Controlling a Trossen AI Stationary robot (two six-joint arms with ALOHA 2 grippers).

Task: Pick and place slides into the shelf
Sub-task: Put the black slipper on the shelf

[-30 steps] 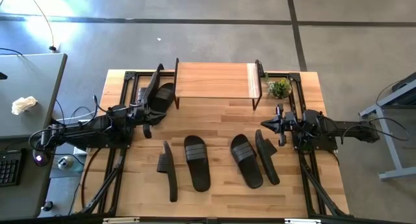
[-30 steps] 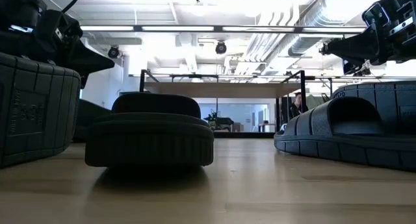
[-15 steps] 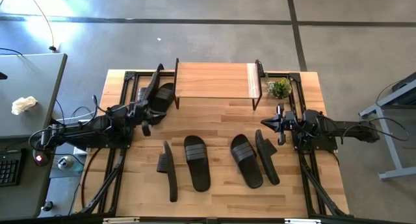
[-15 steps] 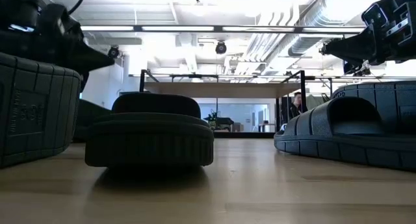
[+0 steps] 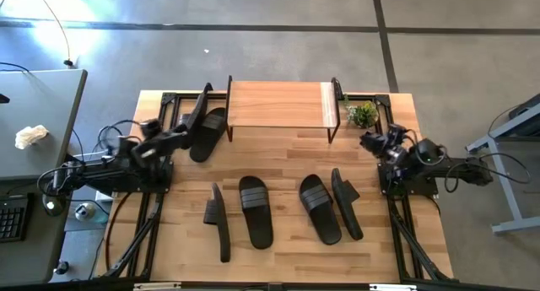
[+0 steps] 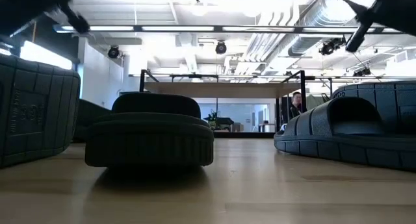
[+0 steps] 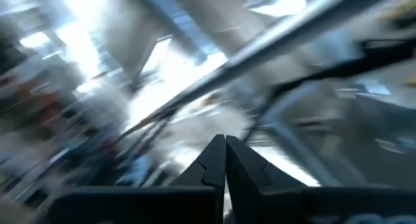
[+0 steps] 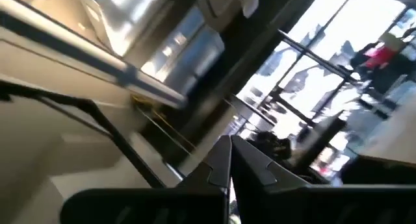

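Observation:
Four black slides lie in a row on the near half of the table: one on its edge (image 5: 218, 219), two flat (image 5: 255, 209) (image 5: 319, 207), and one on its edge (image 5: 346, 202). Two more slides (image 5: 207, 126) sit by the left end of the shelf (image 5: 283, 105). One lies flat, and the other leans against the black frame beside it. My left gripper (image 5: 177, 139) is shut and empty, left of those two slides. My right gripper (image 5: 366, 140) is shut and empty, near the table's right edge. Both wrist views show shut fingers (image 7: 225, 146) (image 8: 230, 146) pointing up at the ceiling.
A small green plant (image 5: 363, 114) stands at the far right corner beside the shelf. Black frame rails run along the table's left and right sides. Bare wood lies between the shelf and the row of slides. A grey desk (image 5: 38, 122) stands left of the table.
Both arms have drawn back and tipped upward. The left gripper moved from beside the slides at the shelf toward the table's left edge. The right gripper moved toward the right edge. In the low view both have risen nearly out of the picture. No slide has moved.

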